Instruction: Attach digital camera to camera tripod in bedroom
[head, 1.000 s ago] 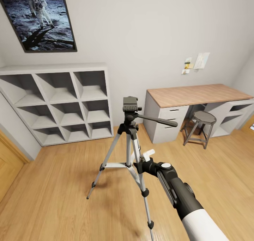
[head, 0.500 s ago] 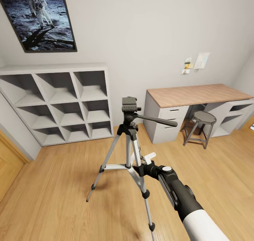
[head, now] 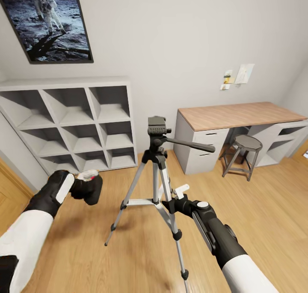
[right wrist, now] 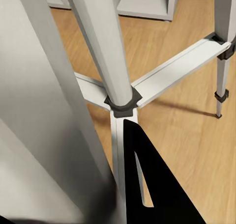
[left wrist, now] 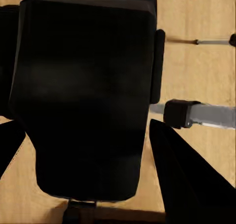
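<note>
Camera tripod (head: 156, 164): I see it standing upright on the light wood plank floor (head: 85, 250) at the centre of my head view, its long axis vertical. It has three smooth silver tubular legs splayed toward 7, 5 and 12 o'clock, with black joints and feet.
Tripod head: a black blocky mount on top; its long thin black pan handle (head: 188, 145) points toward 3 o'clock, nearly level.
Digital camera (head: 89, 186): small, matte black and boxy, at 9 o'clock from the tripod, well apart from it and lower than the tripod head. A small red spot shows on its upper edge. I cannot tell which way its lens faces.
Left gripper (head: 84, 182): my left fingers are closed around the digital camera; in the left wrist view its dark body (left wrist: 83, 101) sits between the black fingers (left wrist: 189, 182).
Right gripper (head: 171, 201): pressed in at the tripod's legs, around the near one. In the right wrist view the silver leg (right wrist: 49, 121) lies beside one black finger (right wrist: 152, 184); I cannot tell how wide the jaws stand.
Background: white cube shelves (head: 72, 126) at 10 o'clock, a wood-topped desk (head: 239, 115) and round stool (head: 246, 149) at 2 o'clock, a framed astronaut picture (head: 45, 21) on the pale wall.
</note>
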Controlling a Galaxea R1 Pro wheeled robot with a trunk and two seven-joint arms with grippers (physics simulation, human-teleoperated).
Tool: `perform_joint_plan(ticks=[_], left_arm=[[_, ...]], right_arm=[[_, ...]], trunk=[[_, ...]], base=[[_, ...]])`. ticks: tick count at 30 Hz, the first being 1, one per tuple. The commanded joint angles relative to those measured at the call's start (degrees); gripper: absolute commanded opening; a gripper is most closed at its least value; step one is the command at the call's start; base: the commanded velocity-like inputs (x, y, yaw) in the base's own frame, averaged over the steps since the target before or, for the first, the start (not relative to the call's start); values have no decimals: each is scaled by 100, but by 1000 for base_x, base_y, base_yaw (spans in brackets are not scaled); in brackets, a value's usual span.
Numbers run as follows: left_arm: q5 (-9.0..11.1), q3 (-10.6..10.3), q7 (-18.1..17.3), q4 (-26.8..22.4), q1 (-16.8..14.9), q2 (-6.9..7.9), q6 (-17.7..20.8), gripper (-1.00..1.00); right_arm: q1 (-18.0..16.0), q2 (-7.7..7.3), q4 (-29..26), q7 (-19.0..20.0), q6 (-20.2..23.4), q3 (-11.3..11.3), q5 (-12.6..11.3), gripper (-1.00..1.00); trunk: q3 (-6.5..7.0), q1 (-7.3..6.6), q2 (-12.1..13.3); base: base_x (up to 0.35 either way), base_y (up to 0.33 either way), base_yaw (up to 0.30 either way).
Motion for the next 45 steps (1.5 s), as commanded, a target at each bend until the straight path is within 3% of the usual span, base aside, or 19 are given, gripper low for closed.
perform_joint_plan(ticks=[1, 2, 3, 5, 7, 8, 11, 18, 24, 27, 30, 32, 34, 37, 42, 45], left_arm=[[30, 6, 52, 1681, -2107, -1, 2, -100], [27, 7, 70, 1893, -2428, -13, 0, -100], [22, 6, 103, 2208, -3016, -63, -3, -100], [21, 1, 160, 2538, -3948, -257, -6, -100], [16, -9, 234, 2669, -4520, -557, 3, -100], [-10, -15, 340, 2700, -4775, -858, 25, -100], [-67, -29, 416, 2662, -4907, -1161, 46, -100], [-91, -27, 433, 2450, -4952, -1415, 51, -100], [-97, -175, 353, 2393, -4954, -1692, -15, -100], [-98, -318, -270, 2267, -4954, -1720, -117, -100], [-112, -966, -1543, 2018, -4958, -1655, -515, -100], [-122, -1485, -2408, 1999, -4961, -1550, -1051, -100], [-94, -1768, -2936, 2047, -4961, -1448, -1578, -100], [-73, -1906, -3223, 2105, -4961, -1369, -1881, -100], [-131, -2093, -3317, 2123, -4899, -1388, -2101, -100], [-123, -2117, -3408, 2072, -4888, -1215, -2088, -100]], right_arm=[[-5, 2, -40, 28, 26, -7, 23, -100], [-5, 2, -49, 28, 26, -7, 23, -100], [-5, 2, -64, 27, 26, -7, 24, -100], [-5, 2, -82, 26, 26, -7, 24, -100], [-5, 2, -90, 26, 26, -7, 26, -100], [-5, 2, -93, 25, 26, -2, 33, -100], [-5, 2, -94, 25, 28, -5, 43, -100], [-5, 2, -95, 25, 35, -7, 45, -100], [-5, 2, -95, 32, 35, -4, 49, -100], [-5, 2, -95, 34, 33, 0, 53, -100], [-5, 2, -101, 34, 28, 1, 58, -100], [-5, 2, -102, 32, 28, 1, 59, -100], [-5, 2, -103, 28, 27, 1, 59, -100], [-5, 2, -104, 26, 26, 1, 59, -100], [-5, 2, -104, 24, 26, 1, 59, -100], [-5, 2, -104, 25, 26, 1, 59, -100]], trunk=[[-11, 0, -13], [-11, 0, -13], [-11, 0, -13], [-11, 0, -13], [-11, 0, -13], [-11, 0, -13], [-11, 0, -13], [-11, 0, -13], [-11, 0, -13], [-11, 0, -13], [-11, 0, -13], [-11, 0, -13], [-11, 0, -13], [-11, 0, -13], [-11, 0, -13], [-11, 0, -13]], base=[[0, 0, 0], [0, 0, 0], [0, 0, 0], [0, 0, 0], [0, 0, 0], [0, 0, 0], [0, 0, 0], [0, 0, 0], [0, 0, 0], [0, 0, 0], [0, 0, 0], [0, 0, 0], [0, 0, 0], [0, 0, 0], [0, 0, 0], [0, 0, 0]])
